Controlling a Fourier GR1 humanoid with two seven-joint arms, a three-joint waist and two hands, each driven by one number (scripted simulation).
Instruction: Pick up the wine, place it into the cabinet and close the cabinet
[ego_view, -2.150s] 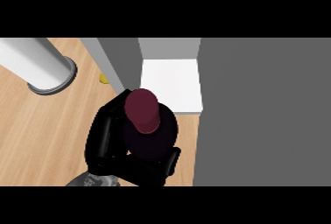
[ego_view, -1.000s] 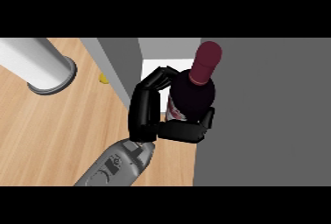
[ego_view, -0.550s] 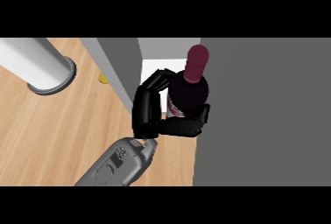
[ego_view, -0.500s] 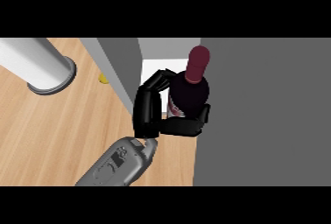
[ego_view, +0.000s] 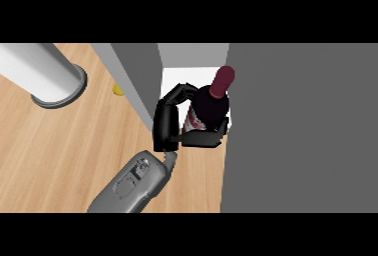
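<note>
We see one hand (ego_view: 171, 125) at the cabinet (ego_view: 295, 125), its grey forearm (ego_view: 133, 185) coming up from the lower edge across the wooden counter (ego_view: 66, 145). From this view alone we cannot tell whether it is the left or the right. Its black fingers (ego_view: 181, 92) curl round the wine (ego_view: 210, 105) from the left, and the thumb (ego_view: 201, 138) sits against the bottle's lower part, so the hand is holding the wine. The bottle stands over the white shelf (ego_view: 173, 77) in the opening between the cabinet's grey walls, its dark red top pointing up the view. At upper left a grey cylinder (ego_view: 40, 75) stands on the counter, and a small yellow thing (ego_view: 117, 90) shows beside the cabinet's left wall.
</note>
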